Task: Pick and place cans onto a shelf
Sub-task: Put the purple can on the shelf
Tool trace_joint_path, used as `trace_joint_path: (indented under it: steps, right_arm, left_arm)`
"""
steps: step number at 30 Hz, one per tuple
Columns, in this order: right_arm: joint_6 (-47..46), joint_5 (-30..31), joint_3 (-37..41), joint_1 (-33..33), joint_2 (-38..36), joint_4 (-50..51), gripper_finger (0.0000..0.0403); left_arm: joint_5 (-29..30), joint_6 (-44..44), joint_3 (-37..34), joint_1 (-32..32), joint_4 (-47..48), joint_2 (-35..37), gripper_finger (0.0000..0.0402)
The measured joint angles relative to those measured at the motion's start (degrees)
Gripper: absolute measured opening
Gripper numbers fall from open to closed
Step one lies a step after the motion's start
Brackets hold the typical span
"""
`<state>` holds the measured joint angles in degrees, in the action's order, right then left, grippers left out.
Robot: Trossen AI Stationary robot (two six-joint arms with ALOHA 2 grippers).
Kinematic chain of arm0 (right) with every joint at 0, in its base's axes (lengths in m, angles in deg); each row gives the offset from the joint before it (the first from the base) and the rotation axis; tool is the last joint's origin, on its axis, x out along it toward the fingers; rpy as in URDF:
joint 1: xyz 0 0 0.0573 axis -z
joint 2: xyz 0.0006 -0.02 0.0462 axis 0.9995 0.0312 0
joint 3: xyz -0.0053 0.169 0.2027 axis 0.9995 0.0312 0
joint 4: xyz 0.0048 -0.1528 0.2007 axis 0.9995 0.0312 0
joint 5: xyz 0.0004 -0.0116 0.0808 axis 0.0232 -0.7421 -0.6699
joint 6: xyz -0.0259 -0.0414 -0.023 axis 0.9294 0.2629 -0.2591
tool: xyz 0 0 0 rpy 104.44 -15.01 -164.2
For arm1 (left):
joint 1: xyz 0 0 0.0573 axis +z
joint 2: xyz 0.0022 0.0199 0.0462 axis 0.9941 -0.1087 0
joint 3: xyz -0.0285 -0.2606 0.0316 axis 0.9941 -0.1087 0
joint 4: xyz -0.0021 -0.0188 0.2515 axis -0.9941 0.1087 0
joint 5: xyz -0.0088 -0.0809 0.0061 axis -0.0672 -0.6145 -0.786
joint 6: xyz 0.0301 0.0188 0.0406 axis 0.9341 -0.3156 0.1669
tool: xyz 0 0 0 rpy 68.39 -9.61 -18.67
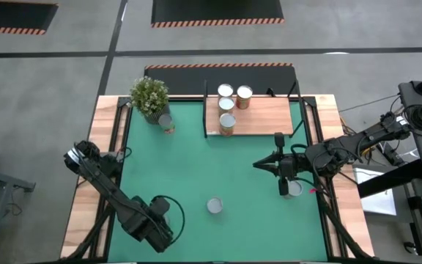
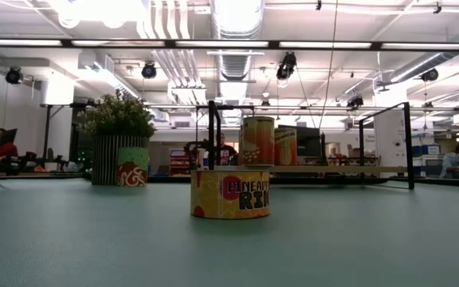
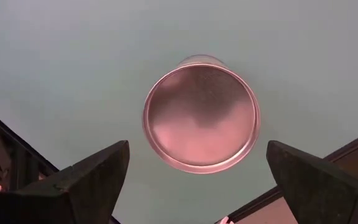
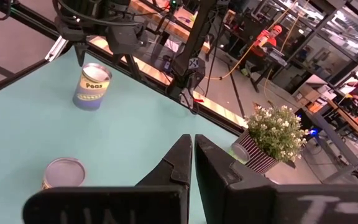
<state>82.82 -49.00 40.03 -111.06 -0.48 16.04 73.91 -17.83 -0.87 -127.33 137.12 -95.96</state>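
Green matting (image 1: 196, 169) covers the table you are working over, smooth and flat, framed by pale wood strips along its left and right sides. At its far edge sits the shelf (image 1: 266, 117), a flat light-wood board with thin black frame edges; four cans (image 1: 227, 125) stand bunched at the shelf's left end, leaving its right part bare. Beside the far-left corner you have a potted plant (image 1: 149, 97) in a ribbed, striped pot, with one can (image 1: 166, 123) touching or just beside it.

Near the mat's near edge, roughly midway, a short yellow can (image 2: 230, 194) stands alone with open mat all round it. Your left gripper (image 3: 197, 180) hangs above the peas can to the left of this one, fingers spread wide and gripping nothing; its round silvery lid (image 3: 201, 119) with a raised rim shows between the two dark wedge-shaped fingers.

Your right gripper (image 1: 281, 166) hovers toward the mat's right edge, its fingers (image 4: 178, 163) pressed together and empty. A can (image 1: 294, 188) stands just beside it, close to that edge, partly hidden by the arm.
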Motion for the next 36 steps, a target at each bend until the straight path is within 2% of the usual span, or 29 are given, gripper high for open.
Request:
trace_joint_path:
  steps: [11,27,32,36]
  right_arm:
    - [0.0,0.0,0.02,0.0,0.0,0.13,0.0009]
    - [-0.02,0.02,0.02,0.0,0.0,0.35,0.0009]
    - [0.0,0.02,0.02,0.0,0.0,0.37,0.0009]
    - [0.0,0.02,0.02,0.0,0.0,0.39,0.0009]
  left_arm:
    - [2.57,-0.7,-0.13,0.0,-1.5,0.0,0.0361]
    - [2.73,-1.73,-6.24,-0.13,-7.51,0.02,0.0361]
    - [0.39,-5.04,-8.36,-0.11,-7.47,0.02,0.0361]
    - [-1.08,-4.35,-8.96,-0.11,-7.53,0.02,0.036]
